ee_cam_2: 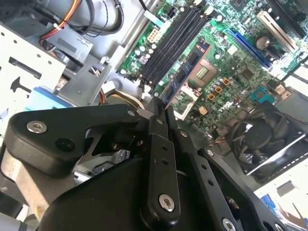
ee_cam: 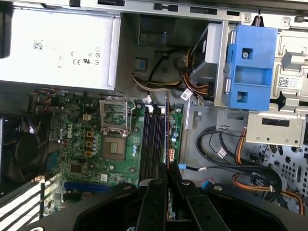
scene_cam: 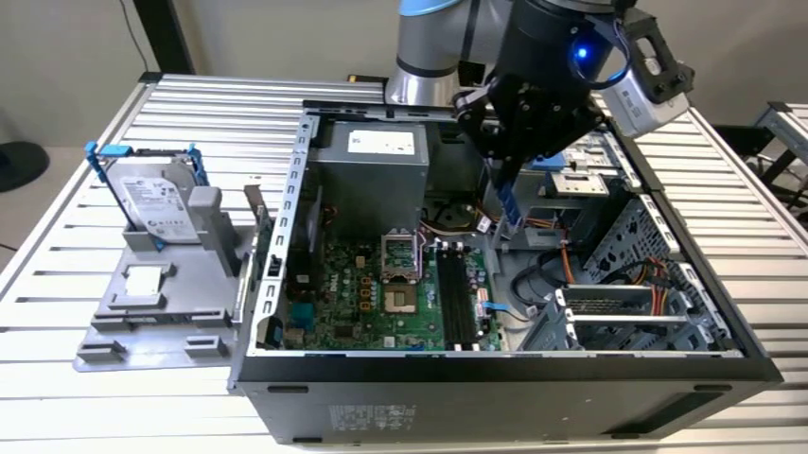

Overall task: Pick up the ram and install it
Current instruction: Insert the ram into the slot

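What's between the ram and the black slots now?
Nothing visible, just air. In the second wrist view the ram, clamped in the gripper, hangs above the black slots with no cable or part in the gap.

Arm [scene_cam: 423,66] reaching down from above, wrist vertical, jaws (2 fingers [ee_cam_2: 159,154]) clamped on ram [scene_cam: 509,203].

Readable text: none that I can make out from my station. Labels logged by carrier:
- power supply [ee_cam: 57,53]: white label with fine print and small symbols, too small to read.
- hard drive [scene_cam: 158,203]: pale printed label across its face, illegible.
- motherboard [ee_cam: 110,159]: white silkscreen lettering, unclear.
- metal drive cage [ee_cam: 288,96]: small white barcode-type sticker.
- case [scene_cam: 531,407]: faint printed sticker on the outer wall.
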Robot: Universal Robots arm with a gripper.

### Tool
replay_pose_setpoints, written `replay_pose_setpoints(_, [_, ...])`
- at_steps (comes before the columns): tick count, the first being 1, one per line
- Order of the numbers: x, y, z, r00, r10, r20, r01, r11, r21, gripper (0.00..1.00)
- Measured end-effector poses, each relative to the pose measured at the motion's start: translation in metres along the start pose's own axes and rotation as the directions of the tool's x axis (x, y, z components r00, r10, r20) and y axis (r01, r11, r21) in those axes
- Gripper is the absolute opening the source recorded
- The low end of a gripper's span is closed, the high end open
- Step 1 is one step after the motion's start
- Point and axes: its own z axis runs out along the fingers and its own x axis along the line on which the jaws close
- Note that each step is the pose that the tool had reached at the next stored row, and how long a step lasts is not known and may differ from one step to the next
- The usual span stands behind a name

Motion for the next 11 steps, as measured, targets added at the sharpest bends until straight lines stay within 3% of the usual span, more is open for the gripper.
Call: replay_pose_setpoints(11, [-0.0003, -0.0006, 0.016, 0.9998, 0.019, 0.0014, -0.019, 0.9998, -0.0002, 0.0])
